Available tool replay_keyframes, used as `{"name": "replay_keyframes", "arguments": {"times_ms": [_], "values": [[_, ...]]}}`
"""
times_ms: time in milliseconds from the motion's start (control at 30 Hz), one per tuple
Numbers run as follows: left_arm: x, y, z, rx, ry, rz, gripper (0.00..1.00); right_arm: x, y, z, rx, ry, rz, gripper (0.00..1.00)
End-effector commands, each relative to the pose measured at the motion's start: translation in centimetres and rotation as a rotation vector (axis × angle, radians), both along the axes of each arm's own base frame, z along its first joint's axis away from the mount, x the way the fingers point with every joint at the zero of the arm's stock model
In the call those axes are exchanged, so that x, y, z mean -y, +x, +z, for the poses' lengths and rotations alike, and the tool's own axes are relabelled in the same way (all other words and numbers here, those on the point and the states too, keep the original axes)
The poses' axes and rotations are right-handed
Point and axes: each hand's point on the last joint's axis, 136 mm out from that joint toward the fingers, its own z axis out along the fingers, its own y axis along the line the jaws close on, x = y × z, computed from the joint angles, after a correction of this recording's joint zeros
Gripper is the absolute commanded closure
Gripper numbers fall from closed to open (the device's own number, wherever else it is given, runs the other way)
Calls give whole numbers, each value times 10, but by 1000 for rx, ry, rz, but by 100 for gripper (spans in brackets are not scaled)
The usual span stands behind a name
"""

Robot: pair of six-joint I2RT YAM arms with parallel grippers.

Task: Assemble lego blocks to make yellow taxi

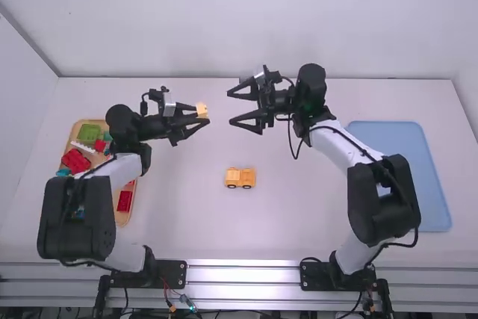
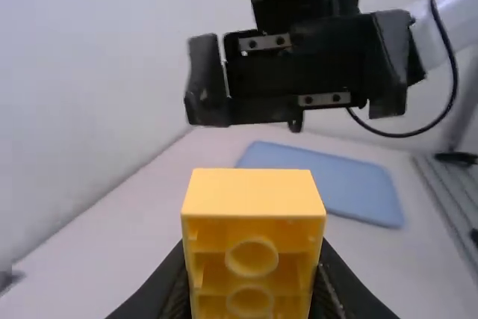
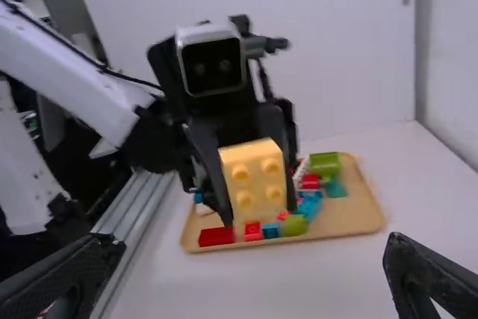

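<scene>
Left tool [image 1: 199, 119] pinching yellow block [image 1: 202, 110], above and left of taxi body [image 1: 240, 178]. Right tool [image 1: 237, 107] spread, empty, beyond taxi body. Taxi body on worktop [image 1: 291, 222]; tray of blocks [image 1: 125, 214] left of taxi body.

Bright, diffuse light covers the worktop [image 1: 299, 222] and the pale wall [image 1: 239, 20] in the high view, with only weak, soft shadows. The metal rail [image 1: 243, 274] carries whitish glare in streaks. In the left wrist view, the yellow block [image 2: 254, 192] is brighter on top than on its shaded front, so light falls from above; the blue mat [image 2: 328, 181] behind is blurred. The right wrist view renders the tray [image 3: 351, 218] softly, with dim patches toward the upper left.
</scene>
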Motion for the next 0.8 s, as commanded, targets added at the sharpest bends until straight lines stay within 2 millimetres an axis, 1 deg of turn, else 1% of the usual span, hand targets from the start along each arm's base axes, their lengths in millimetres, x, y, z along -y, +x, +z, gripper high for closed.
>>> {"name": "replay_keyframes", "arguments": {"times_ms": [0,67,133,233,333,400,533,700,767], "values": [[12,-9,1,-99,3,-136,96,-10,-7,9,16,7,55,0],[14,-5,1,-129,-1,-152,97,-17,-3,9,8,7,28,0],[18,-4,1,-129,3,-168,97,-20,-1,7,9,6,13,2],[23,-5,4,-130,2,-183,96,-20,0,1,26,-2,9,3],[30,-8,7,-119,7,-209,96,-22,9,-5,-18,-23,-47,5],[34,-9,8,-115,6,-215,95,-22,11,-6,-24,-26,-57,5],[39,-11,10,-86,10,-229,95,-22,11,-5,-17,-22,-55,11],[38,-4,13,-84,-6,-190,95,-22,11,-3,-14,-19,-55,28],[40,0,14,-91,-18,-168,95,-22,11,-3,-14,-19,-55,29]]}}
